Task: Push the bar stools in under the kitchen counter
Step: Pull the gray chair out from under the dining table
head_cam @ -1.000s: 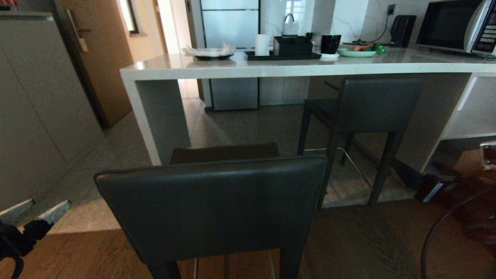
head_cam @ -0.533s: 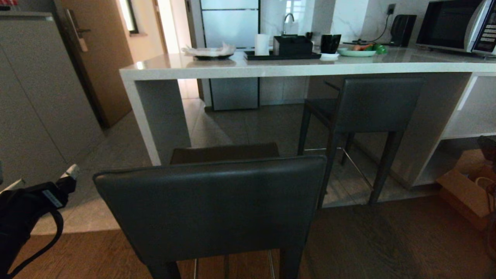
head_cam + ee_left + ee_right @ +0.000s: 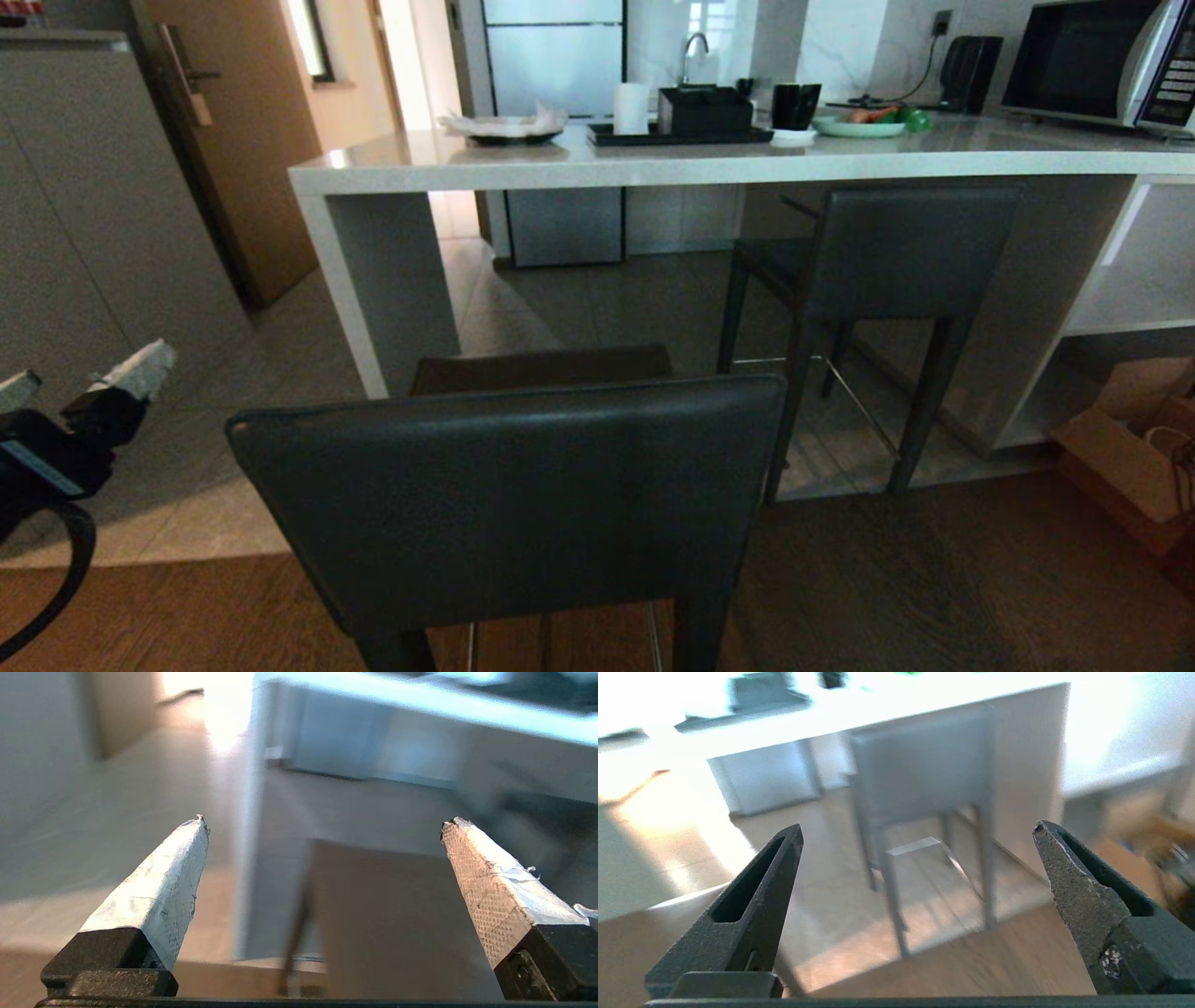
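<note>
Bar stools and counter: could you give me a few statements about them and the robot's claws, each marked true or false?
1. The near stool is tucked under the counter. False: it stands out in front of it.
2. The far stool sits under the counter top. True.
3. The left gripper clamps the near stool's backrest. False: open, beside it, apart.
4. The right gripper is open and empty. True.

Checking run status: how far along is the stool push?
Done: the far stool sits with its seat under the kitchen counter. In hand: nothing yet; the left gripper hangs open left of the near stool, touching nothing, and the right gripper is open and empty, seen only in its wrist view. Left: the near stool, standing well clear of the counter, needs pushing in.
</note>
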Robot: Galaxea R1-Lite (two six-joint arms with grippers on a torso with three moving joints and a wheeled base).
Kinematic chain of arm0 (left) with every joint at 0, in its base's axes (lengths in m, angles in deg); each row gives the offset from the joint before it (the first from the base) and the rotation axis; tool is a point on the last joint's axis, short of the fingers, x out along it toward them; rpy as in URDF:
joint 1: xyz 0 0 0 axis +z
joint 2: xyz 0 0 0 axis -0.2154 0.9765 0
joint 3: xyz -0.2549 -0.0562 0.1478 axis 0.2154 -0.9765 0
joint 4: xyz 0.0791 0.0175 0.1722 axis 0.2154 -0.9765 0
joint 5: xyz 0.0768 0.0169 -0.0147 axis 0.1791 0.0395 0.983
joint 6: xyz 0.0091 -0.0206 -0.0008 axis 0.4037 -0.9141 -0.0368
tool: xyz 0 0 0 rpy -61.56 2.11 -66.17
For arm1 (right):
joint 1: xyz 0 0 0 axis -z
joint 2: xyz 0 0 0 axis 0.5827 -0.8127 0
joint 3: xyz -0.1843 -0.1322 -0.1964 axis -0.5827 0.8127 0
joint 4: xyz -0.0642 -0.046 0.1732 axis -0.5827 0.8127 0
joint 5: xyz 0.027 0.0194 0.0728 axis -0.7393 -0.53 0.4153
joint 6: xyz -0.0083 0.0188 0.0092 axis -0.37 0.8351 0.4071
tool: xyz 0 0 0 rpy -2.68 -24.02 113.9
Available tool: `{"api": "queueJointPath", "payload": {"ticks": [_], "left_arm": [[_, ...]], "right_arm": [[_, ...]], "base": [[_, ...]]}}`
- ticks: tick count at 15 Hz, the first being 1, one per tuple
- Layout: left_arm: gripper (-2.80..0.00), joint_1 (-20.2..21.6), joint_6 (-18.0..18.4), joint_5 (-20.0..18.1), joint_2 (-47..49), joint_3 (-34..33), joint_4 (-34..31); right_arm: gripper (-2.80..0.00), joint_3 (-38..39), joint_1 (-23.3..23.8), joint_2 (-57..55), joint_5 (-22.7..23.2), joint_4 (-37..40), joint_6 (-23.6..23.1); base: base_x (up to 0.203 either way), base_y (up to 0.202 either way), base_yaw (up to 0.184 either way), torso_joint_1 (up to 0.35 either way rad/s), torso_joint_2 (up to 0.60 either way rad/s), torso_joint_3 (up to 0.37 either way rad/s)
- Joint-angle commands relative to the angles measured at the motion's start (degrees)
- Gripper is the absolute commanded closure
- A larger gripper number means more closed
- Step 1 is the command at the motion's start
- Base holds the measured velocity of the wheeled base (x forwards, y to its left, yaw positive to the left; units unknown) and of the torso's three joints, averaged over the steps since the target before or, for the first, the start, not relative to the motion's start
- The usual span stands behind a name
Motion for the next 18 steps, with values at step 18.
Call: {"api": "queueJointPath", "payload": {"ticks": [18], "left_arm": [[-2.80,3.1,11.4,-14.0,-57.0,-13.9,-46.5]], "right_arm": [[-2.80,22.1,0.6,44.3,15.5,23.1,-10.7]], "base": [[0.000,0.000,0.000,0.000,0.00,0.000]]}}
